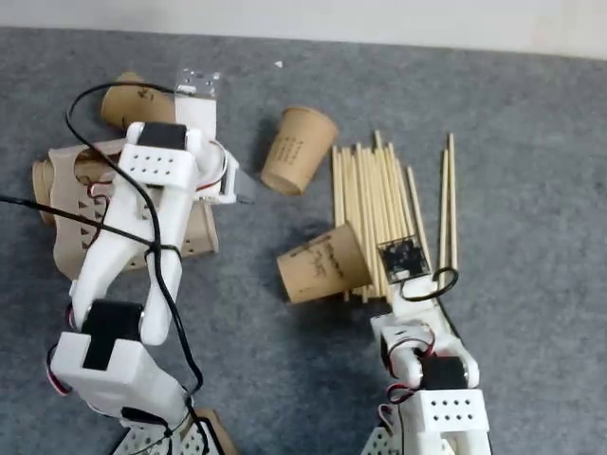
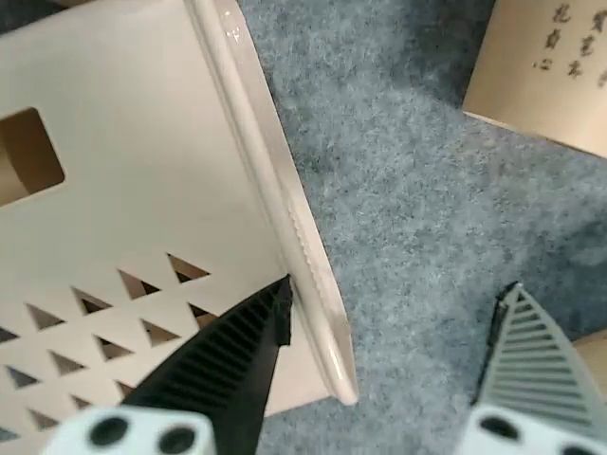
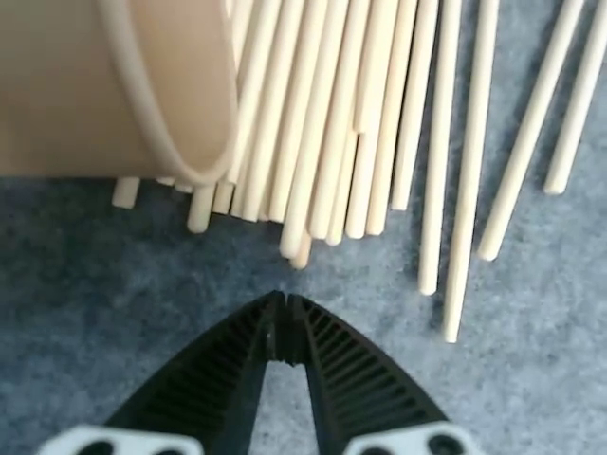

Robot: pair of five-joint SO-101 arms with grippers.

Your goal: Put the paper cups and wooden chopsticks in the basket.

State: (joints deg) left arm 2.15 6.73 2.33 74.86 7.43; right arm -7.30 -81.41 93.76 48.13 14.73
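High view: the beige plastic basket with triangle cut-outs (image 1: 66, 242) sits far left under my left arm. One tan paper cup (image 1: 300, 149) lies on its side on the grey carpeted table (image 1: 531, 123). A second cup (image 1: 322, 265) lies across the near ends of the pale wooden chopsticks (image 1: 375, 204), well apart from the basket. There are more cups by the basket; I can't tell if they're inside.

Left wrist view: the left gripper (image 2: 398, 299) is spread wide and holds nothing. Its black jaw is at the basket rim (image 2: 285, 209) and the other is over carpet. Risk: if I close here I clamp the basket wall, not a cup, or shove the basket.

Right wrist view: the right gripper (image 3: 285, 318) has its jaws pressed together, empty, just short of the chopstick ends (image 3: 322, 133). Risk: if I go forward like this I'd plough the bundle and scatter it. The cup resting on the sticks (image 3: 95, 85) could roll off or block the pinch. I'd expect thin round sticks to slip, or several to come up at once.
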